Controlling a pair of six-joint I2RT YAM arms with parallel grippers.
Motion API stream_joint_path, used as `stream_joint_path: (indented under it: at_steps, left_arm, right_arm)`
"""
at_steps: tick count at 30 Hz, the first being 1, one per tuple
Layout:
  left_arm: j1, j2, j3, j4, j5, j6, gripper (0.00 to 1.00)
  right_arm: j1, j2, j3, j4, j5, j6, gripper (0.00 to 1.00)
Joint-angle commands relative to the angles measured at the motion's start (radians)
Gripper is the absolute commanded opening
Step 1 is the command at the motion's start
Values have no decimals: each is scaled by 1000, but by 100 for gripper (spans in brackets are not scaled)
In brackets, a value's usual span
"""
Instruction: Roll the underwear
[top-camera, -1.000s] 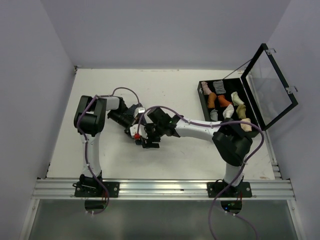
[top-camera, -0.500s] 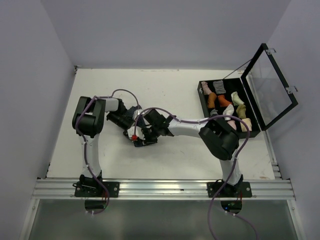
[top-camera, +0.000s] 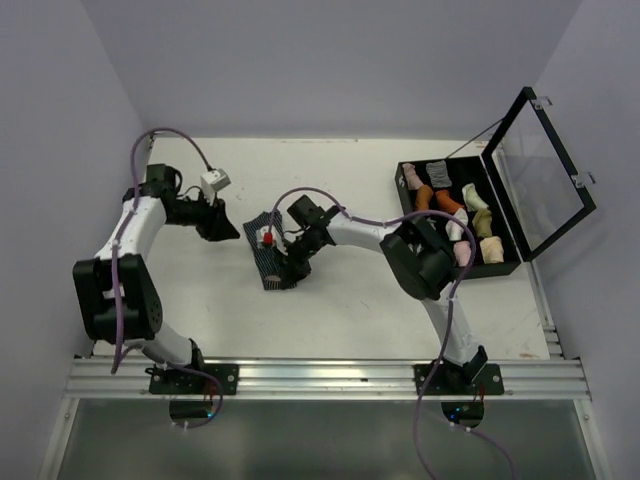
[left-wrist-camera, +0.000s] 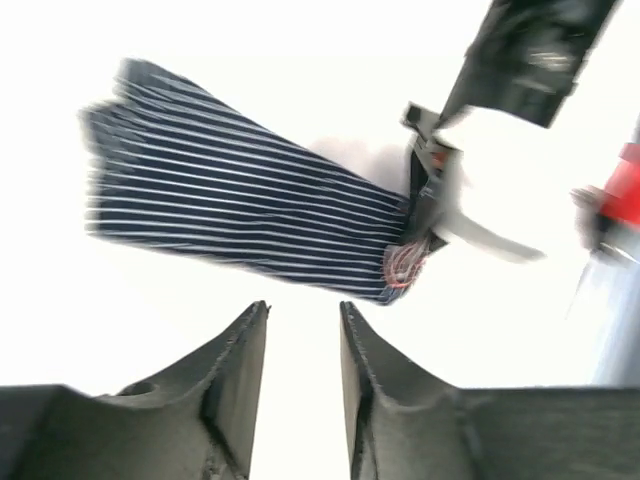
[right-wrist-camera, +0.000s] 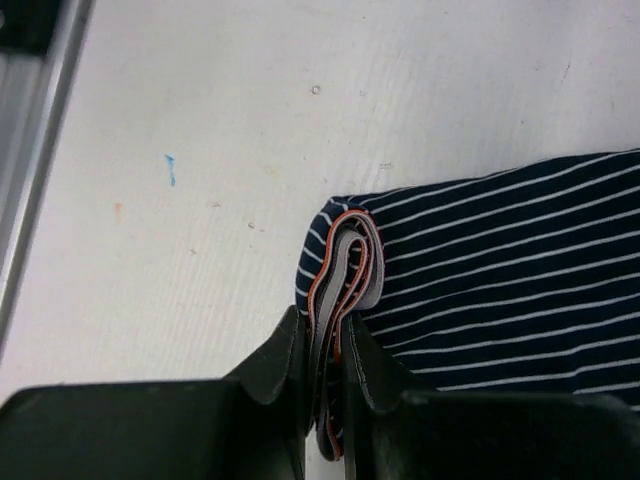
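Observation:
The underwear (top-camera: 263, 262) is a dark blue piece with thin white stripes, folded into a narrow strip lying flat on the white table. In the right wrist view my right gripper (right-wrist-camera: 323, 338) is shut on its folded end, where the grey and orange waistband (right-wrist-camera: 345, 265) curls between the fingers. From above, that gripper (top-camera: 286, 274) sits at the strip's near end. My left gripper (top-camera: 226, 230) hovers to the left of the cloth, apart from it. In the left wrist view the left gripper (left-wrist-camera: 303, 312) is open and holds nothing, with the underwear (left-wrist-camera: 230, 215) lying beyond it.
A black compartment box (top-camera: 408, 205) stands at the back right with several rolled garments inside, its clear lid (top-camera: 545, 170) raised. The metal rail (top-camera: 320, 378) runs along the table's near edge. Grey walls close in the left and back sides.
My left gripper let go of the underwear, opened and swung away to the left. My right gripper closed on the waistband end and shifted slightly back-left.

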Motion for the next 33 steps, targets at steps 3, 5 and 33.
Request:
stream_joint_path:
  at_steps: [3,5,33]
  left_arm:
    - [47,-290,-93,57,-28,118,40]
    - [46,-388,-144,36,-51,212,42]
    - [-558,-501,-704,659,-533,333,50]
  right_arm:
    - [-55,243,251,-372,-169,93,0]
    - [-64,306,322,-426,-196,129,0]
    - [-77,527,441,-368,-171,587,0]
